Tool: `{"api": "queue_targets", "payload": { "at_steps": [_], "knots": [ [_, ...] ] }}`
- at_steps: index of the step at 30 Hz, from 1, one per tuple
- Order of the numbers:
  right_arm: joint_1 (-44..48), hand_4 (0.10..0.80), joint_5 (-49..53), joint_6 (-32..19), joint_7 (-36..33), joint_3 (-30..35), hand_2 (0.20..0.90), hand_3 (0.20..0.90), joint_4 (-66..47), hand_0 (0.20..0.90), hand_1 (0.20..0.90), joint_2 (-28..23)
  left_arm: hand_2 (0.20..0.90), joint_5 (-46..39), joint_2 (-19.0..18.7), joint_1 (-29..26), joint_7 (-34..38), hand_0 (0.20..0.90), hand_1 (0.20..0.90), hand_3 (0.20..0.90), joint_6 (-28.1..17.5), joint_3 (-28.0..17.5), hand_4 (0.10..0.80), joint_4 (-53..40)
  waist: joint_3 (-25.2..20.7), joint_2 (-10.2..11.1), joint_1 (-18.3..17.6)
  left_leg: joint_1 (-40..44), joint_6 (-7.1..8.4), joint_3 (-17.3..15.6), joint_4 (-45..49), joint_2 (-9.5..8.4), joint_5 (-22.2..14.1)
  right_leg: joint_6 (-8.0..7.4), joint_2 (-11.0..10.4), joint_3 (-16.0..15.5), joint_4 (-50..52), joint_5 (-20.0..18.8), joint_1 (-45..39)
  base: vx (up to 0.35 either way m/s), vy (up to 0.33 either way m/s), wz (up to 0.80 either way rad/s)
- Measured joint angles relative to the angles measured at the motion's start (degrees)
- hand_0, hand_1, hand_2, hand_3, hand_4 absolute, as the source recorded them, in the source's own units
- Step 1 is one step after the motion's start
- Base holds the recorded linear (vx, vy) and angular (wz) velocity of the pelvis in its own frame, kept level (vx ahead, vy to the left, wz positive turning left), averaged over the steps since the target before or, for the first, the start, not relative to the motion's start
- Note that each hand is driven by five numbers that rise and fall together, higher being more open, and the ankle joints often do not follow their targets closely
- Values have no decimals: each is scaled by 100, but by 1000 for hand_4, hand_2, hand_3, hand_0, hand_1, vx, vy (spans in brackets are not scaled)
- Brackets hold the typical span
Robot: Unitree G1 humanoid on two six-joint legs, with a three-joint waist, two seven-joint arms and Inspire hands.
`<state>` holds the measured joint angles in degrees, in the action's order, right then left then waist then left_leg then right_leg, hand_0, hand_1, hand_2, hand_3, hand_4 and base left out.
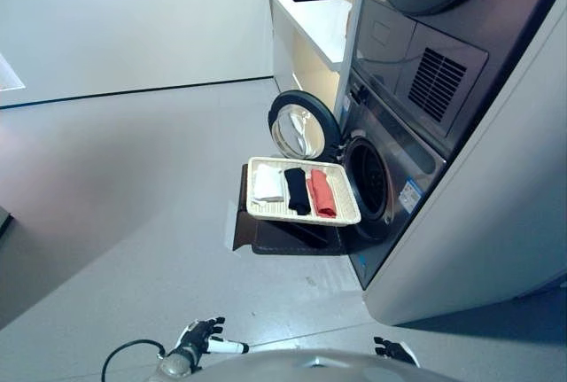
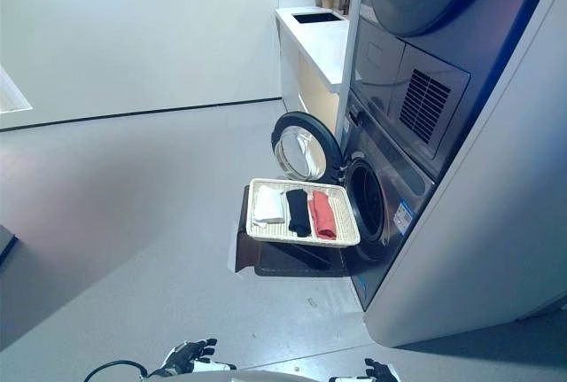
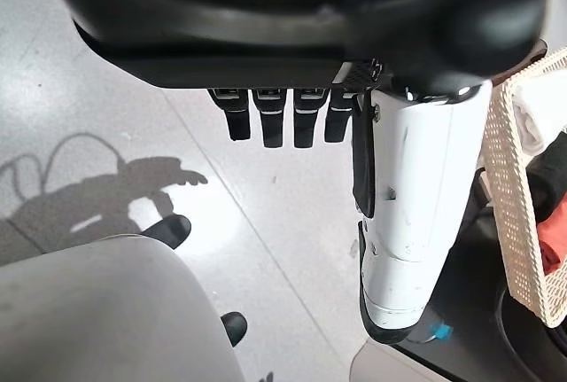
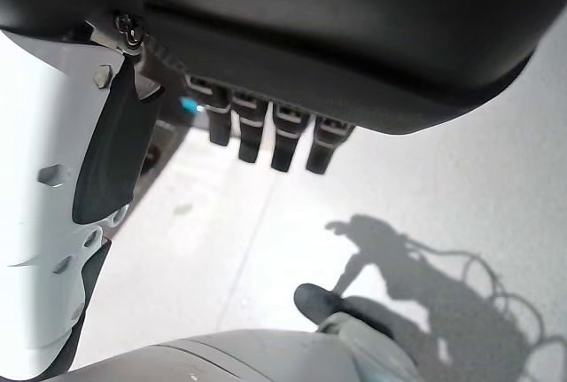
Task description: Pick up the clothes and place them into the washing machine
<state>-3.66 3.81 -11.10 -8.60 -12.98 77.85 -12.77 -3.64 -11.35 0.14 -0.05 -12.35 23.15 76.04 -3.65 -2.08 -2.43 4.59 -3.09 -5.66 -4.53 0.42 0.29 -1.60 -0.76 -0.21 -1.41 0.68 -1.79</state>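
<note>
A cream wicker tray (image 1: pixel 257 207) rests on a dark low stand in front of the washing machine (image 1: pixel 403 156). On it lie three folded clothes: white (image 1: pixel 268 183), black (image 1: pixel 297 191) and red (image 1: pixel 322 193). The washer's round door (image 1: pixel 301 125) stands open, showing the dark drum mouth (image 1: pixel 368 178). My left hand (image 1: pixel 200 339) hangs well above the floor, well short of the tray, fingers straight and holding nothing. My right hand (image 1: pixel 392 348) is low at the bottom edge, also open and empty. The left wrist view catches the tray's edge (image 3: pixel 514 214).
A dryer (image 1: pixel 425 54) is stacked above the washer. A white counter (image 1: pixel 314 10) with a potted plant runs along the wall behind it. Grey floor (image 1: pixel 133 187) spreads wide to the left of the stand.
</note>
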Motion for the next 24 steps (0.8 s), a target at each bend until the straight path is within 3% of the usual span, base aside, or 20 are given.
{"api": "queue_targets", "payload": {
  "at_steps": [24],
  "knots": [
    [-1,800,-2,118,117,3,900,900,9,900,900,-7,900,127,37,-35,-126,900,900,900,119,-207,800,130,-24,-11,-10,-2,1,-7,-1,1,-2,0,0,19,2,0,7,0,0,0]
  ]
}}
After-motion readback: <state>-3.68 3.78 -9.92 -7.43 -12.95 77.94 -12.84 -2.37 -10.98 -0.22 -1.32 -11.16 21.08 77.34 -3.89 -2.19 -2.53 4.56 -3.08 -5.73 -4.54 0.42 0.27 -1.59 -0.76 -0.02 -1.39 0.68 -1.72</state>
